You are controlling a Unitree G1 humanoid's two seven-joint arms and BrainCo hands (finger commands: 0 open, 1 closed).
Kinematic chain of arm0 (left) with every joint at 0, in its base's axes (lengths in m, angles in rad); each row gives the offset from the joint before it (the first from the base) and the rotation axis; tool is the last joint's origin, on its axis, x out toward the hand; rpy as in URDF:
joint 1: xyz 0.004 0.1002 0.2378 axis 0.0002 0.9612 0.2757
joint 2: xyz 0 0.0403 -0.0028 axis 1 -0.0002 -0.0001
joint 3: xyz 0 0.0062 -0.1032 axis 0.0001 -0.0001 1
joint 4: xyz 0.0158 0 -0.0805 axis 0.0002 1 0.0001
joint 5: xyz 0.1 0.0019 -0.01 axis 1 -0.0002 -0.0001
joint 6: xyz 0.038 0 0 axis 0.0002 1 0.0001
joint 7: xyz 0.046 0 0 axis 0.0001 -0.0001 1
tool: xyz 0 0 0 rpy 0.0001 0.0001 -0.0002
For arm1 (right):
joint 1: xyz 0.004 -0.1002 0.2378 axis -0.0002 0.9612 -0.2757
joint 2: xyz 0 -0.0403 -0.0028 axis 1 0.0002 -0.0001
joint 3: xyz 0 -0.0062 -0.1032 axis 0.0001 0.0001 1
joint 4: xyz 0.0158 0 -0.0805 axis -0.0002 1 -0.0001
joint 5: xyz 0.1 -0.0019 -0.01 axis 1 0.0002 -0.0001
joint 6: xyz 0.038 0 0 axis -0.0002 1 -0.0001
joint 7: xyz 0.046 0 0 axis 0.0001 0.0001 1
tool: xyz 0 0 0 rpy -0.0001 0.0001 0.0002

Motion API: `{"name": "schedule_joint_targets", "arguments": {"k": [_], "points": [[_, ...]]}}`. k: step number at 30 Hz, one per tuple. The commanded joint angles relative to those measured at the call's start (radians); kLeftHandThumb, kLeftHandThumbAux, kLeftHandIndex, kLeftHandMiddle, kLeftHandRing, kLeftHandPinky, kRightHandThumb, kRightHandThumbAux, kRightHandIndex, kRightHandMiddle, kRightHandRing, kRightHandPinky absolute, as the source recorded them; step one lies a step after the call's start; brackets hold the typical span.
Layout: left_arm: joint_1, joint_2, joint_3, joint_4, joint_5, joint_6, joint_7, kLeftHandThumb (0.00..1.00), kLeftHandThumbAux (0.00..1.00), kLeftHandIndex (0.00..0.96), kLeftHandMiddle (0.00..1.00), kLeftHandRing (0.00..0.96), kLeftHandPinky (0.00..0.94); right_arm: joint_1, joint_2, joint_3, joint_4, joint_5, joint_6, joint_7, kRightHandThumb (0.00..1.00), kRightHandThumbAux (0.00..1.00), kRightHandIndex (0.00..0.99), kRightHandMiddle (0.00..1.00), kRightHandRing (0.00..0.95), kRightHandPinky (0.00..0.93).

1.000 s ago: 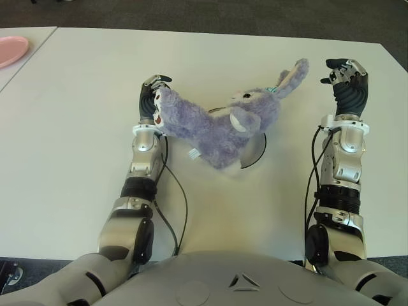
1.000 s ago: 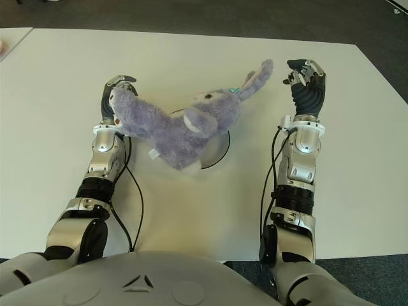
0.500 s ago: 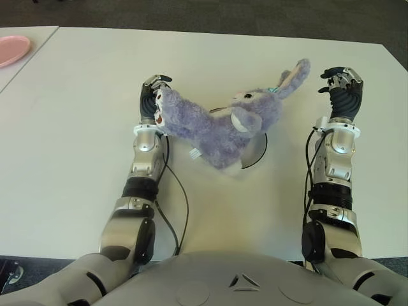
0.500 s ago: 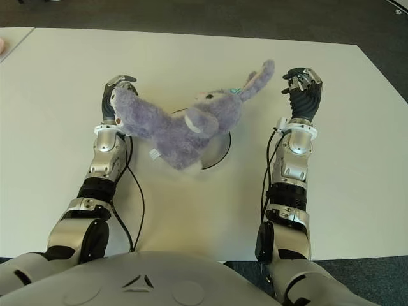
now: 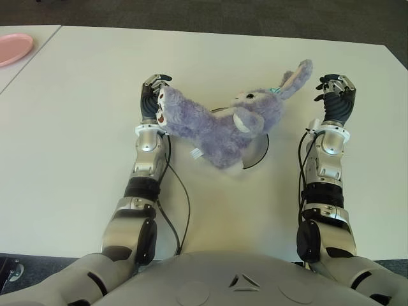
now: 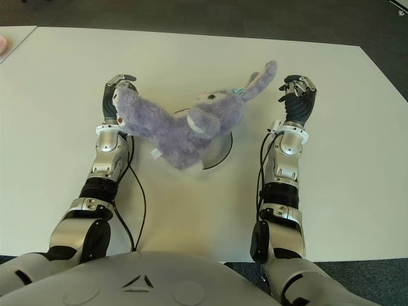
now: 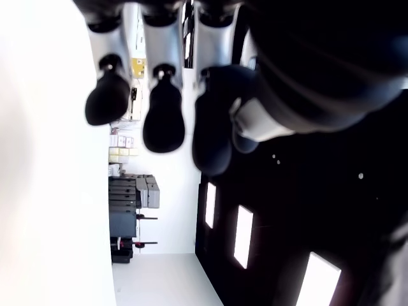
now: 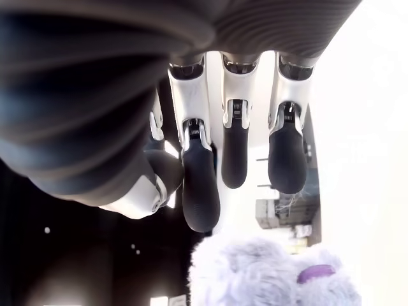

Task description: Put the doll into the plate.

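Note:
A purple plush rabbit doll (image 5: 217, 127) lies slanted across a round pale plate (image 5: 260, 148) in the middle of the white table (image 5: 76, 146). Its body covers most of the plate, and one long ear points to the far right. My left hand (image 5: 153, 95) stands upright at the doll's foot end, touching the foot; in the left wrist view its fingers (image 7: 162, 118) are loosely curled around nothing. My right hand (image 5: 334, 90) is upright just right of the ear tip, with relaxed fingers (image 8: 201, 191) that hold nothing. Purple fur of the doll (image 8: 268, 271) shows below them.
A pink plate (image 5: 14, 48) sits on a neighbouring table at the far left. The table's far edge borders dark floor (image 5: 210, 13). Black cables (image 5: 182, 197) run along both forearms.
My right hand has moved left and a little nearer, closing on the doll's ear. The doll and my left hand have barely shifted.

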Motion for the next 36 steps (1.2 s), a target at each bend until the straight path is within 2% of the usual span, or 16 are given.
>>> {"name": "schedule_joint_targets", "arguments": {"k": [1,11,25,36], "points": [[0.074,-0.026,-0.006,0.051,-0.008,0.003,0.005,0.721,0.696,0.446,0.707,0.732,0.744,-0.003,0.007,0.011,0.035,-0.009,0.010,-0.005,0.710,0.714,0.434,0.661,0.674,0.660],[0.069,-0.018,-0.010,0.049,-0.014,0.008,-0.019,0.716,0.700,0.444,0.721,0.749,0.750,-0.006,0.003,0.031,0.063,0.002,0.036,0.022,0.709,0.716,0.435,0.682,0.696,0.663],[0.069,-0.018,-0.006,0.030,-0.014,0.005,-0.016,0.719,0.697,0.445,0.715,0.740,0.747,-0.002,0.017,0.056,0.094,-0.003,0.030,0.031,0.708,0.716,0.435,0.692,0.707,0.654],[0.077,-0.012,-0.011,0.006,-0.014,0.017,-0.031,0.717,0.698,0.445,0.723,0.749,0.752,0.017,0.029,0.075,0.072,-0.008,0.043,0.027,0.709,0.716,0.435,0.697,0.712,0.651]]}}
